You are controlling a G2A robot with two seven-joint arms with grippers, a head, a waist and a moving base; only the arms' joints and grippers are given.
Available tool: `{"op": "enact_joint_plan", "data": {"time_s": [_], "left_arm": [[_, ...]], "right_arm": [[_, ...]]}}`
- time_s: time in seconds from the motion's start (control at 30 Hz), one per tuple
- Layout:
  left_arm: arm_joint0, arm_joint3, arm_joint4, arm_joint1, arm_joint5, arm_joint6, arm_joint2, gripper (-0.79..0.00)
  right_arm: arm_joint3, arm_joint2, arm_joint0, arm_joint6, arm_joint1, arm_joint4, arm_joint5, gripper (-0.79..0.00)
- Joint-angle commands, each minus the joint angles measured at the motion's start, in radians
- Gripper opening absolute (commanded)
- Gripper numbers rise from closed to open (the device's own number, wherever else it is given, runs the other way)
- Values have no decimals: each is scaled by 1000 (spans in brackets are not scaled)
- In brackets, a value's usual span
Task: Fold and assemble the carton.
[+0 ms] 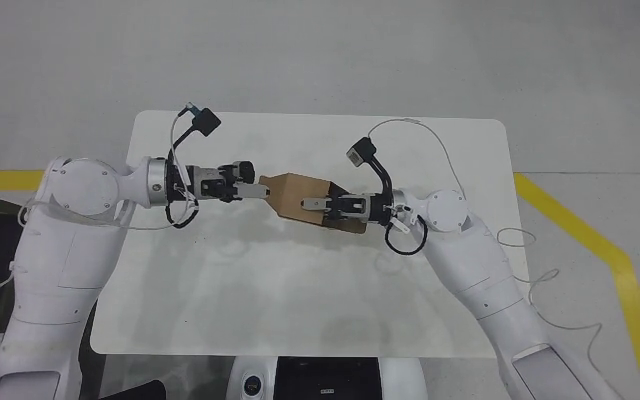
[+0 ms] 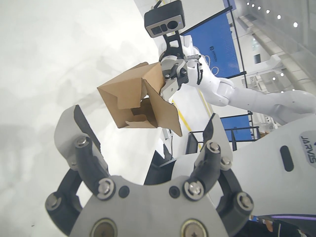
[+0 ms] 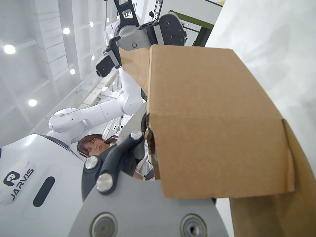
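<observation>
The right claw [image 2: 169,87] is clamped on one wall of the carton [image 2: 123,94] and seems to hold it clear of the surface [image 2: 49,38], mid-frame in the top view. The left claw [image 2: 144,113] is spread wide and empty, facing the open end with its loose flaps. An off-centre push there could twist the carton in that single-wall pinch, or crease a flap wrongly.

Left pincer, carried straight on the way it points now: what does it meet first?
The carton, most likely its flapped open end, which faces the open left pincer while the right pincer holds it. The gap between them is hard to judge.
</observation>
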State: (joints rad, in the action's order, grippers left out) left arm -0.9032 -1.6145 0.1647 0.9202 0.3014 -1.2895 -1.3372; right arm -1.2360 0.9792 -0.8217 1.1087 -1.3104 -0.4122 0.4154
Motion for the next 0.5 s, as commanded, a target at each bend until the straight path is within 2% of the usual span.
{"op": "enact_joint_plan", "data": {"time_s": [0.0, 0.47], "left_arm": [[6, -4, -37, -2, -7, 2, 7, 0], [12, 34, -84, -15, -42, 10, 6, 0]], "right_arm": [[-1, 0, 0, 0, 0, 1, -2, -785], [-41, 18, -14, 5, 7, -9, 2, -785]]}}
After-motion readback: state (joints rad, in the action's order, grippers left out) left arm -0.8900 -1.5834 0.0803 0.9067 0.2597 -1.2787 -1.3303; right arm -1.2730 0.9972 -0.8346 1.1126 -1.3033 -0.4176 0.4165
